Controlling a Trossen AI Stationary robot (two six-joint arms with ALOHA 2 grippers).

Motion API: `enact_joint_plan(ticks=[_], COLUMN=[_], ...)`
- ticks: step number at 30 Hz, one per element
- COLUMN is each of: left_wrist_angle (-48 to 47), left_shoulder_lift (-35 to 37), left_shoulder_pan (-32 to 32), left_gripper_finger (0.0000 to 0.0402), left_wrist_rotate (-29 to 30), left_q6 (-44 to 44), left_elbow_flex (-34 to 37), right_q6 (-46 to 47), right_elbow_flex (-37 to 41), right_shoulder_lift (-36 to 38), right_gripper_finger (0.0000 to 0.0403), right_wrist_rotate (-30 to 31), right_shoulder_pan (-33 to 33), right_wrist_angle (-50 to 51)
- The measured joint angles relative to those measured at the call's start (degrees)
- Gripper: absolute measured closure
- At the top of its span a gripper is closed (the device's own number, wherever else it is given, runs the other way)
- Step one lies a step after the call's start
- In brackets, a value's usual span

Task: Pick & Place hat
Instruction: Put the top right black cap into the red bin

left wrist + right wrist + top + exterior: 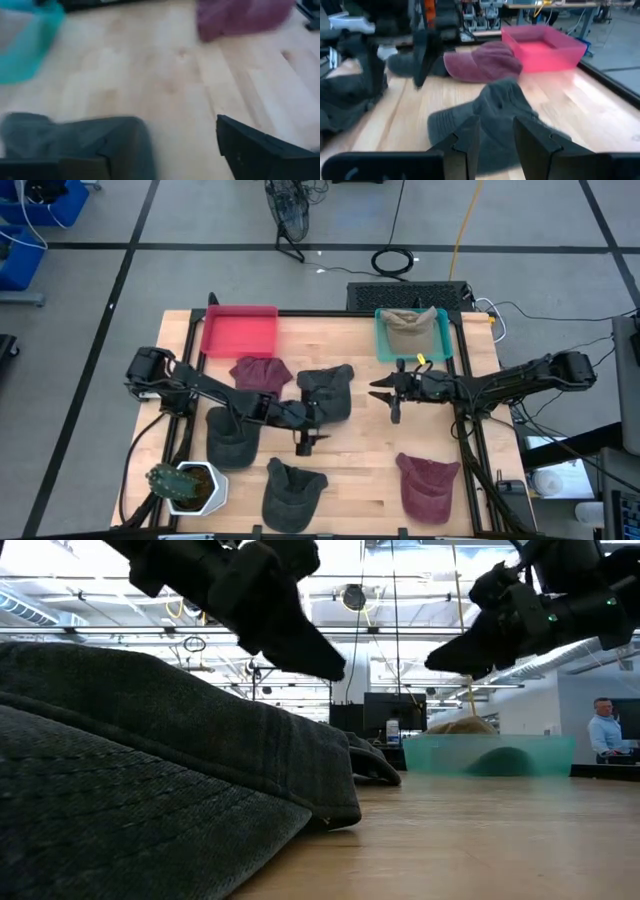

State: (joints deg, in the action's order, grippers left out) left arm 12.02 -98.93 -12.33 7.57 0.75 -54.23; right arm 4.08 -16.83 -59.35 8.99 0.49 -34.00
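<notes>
the tabletop (pixel 350 455) is set up for sorting: several hats lie loose in the middle and front, and two trays wait along the far edge so a hat can be dropped in from above. the teal tray (pixel 383 350) already holds a tan hat (pixel 410 328), which suggests that one step of the job is done. the red tray (pixel 240 331) has nothing in it.

the left tool (pixel 307 442) hangs well above the wood beside the near edge of a dark grey hat (pixel 327 392), its fingers spread wide with nothing between them. that wide spread fits either a fresh release or a reach for the brim; which one cannot be told from here.

the right tool (pixel 388 393) hovers between the teal tray and the same dark grey hat, pointing toward it. its fingers stand narrow, with a small gap and nothing held, as the right wrist view shows.

the other hats sit apart so each can be taken singly: a maroon hat (pixel 262 372) near the red tray, another dark hat (pixel 232 438) under the left arm, a grey hat (pixel 293 492) at the front, and a second maroon hat (pixel 428 485) at the front right. a potted cactus (pixel 188 485) stands in the front left corner, clear of the work.
</notes>
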Motion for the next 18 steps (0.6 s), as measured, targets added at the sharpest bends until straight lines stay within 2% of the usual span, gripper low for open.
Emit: enact_joint_plan(ticks=[3, 7, 15, 18], left_wrist_angle=[-0.9, -5.6, -15.6, -20.1], left_shoulder_lift=[-3.6, -8.3, -18.0, -19.9], left_shoulder_pan=[-0.9, -1.7, -4.5, -5.3], left_gripper_finger=[0.0109, 0.0105, 0.0127, 0.0126], left_wrist_rotate=[-0.2, 2.2, 14.6, 21.6], left_q6=[1.8, 4.3, 7.5, 9.4], left_elbow_flex=[-3.2, -8.8, -18.3, -20.1], right_q6=[0.9, 1.5, -1.1, -4.2], right_elbow_flex=[0.4, 0.3, 0.3, 0.2], right_shoulder_lift=[-0.2, -0.4, -0.1, 0.1], right_gripper_finger=[0.03, 0.0302, 0.0303, 0.0303], right_wrist_rotate=[0.0, 0.0, 0.0, 1.2], right_shoulder_pan=[0.0, 0.0, 0.0, 0.0], right_wrist_angle=[1.1, 2.0, 1.7, 0.5])
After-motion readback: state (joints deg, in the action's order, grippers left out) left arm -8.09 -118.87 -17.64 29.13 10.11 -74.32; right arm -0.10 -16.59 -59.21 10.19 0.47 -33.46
